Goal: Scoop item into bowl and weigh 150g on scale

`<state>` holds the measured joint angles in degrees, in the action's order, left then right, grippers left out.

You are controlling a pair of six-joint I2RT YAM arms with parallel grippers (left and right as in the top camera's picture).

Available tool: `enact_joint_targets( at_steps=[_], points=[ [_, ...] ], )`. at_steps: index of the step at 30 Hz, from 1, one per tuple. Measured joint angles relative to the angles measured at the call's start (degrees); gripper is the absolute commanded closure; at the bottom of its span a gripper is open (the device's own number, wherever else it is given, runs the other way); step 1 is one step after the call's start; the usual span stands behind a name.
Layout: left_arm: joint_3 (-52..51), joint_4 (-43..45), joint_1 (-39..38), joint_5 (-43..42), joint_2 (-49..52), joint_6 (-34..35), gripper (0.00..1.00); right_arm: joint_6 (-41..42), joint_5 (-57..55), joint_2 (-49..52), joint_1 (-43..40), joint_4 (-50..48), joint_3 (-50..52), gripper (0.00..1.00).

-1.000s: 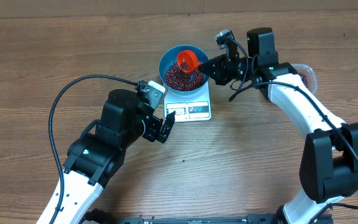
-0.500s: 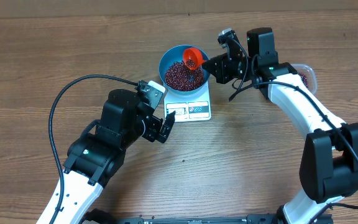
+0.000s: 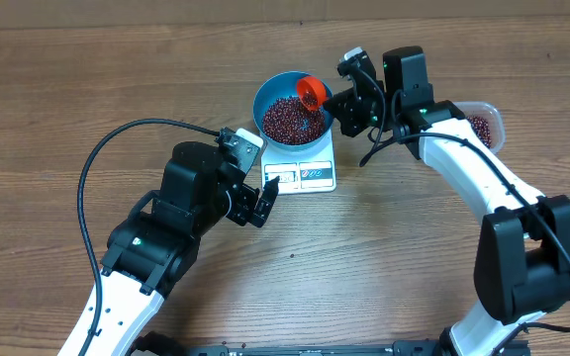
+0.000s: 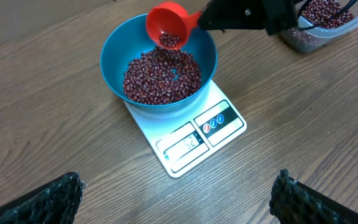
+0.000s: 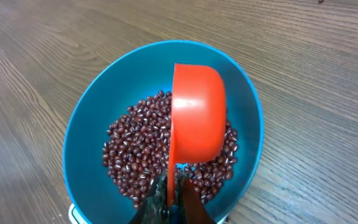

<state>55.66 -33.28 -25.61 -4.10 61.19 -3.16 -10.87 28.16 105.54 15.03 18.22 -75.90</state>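
The blue bowl (image 3: 268,99) (image 4: 114,53) (image 5: 89,124) stands on the white scale (image 3: 315,174) (image 4: 197,134) and holds a layer of dark red beans (image 3: 287,121) (image 4: 160,78) (image 5: 135,155). My right gripper (image 3: 336,102) (image 5: 171,198) is shut on the handle of the orange-red scoop (image 3: 312,91) (image 4: 168,25) (image 5: 197,118). The scoop hangs over the bowl's right half, tipped on its side, with a few beans still in its cup. My left gripper (image 3: 263,200) (image 4: 178,196) stands open over bare table in front of the scale, nothing between its fingers.
A clear plastic tub (image 3: 483,124) (image 4: 319,22) with more beans sits to the right, behind my right arm. A black cable (image 3: 117,138) loops over the table on the left. The scale's display (image 4: 185,144) faces my left gripper.
My right gripper has lowered the scoop and drawn it toward the bowl's far right rim, rolling it further onto its side. The left arm has stayed still.
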Motion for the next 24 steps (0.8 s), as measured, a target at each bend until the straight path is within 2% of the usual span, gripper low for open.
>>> enact_joint_targets(
  at_steps=[16, 24],
  points=[
    [0.00, 0.02, 0.00, 0.00, 0.00, 0.00, 0.00, -1.40, -5.03, 3.82, 2.03, 0.66, 0.00, 0.96],
    [0.00, 0.02, 0.00, 0.00, 0.00, 0.00, 0.00, -2.47, -3.93, 4.13, 2.64, 1.84, 0.00, 0.96]
  ],
)
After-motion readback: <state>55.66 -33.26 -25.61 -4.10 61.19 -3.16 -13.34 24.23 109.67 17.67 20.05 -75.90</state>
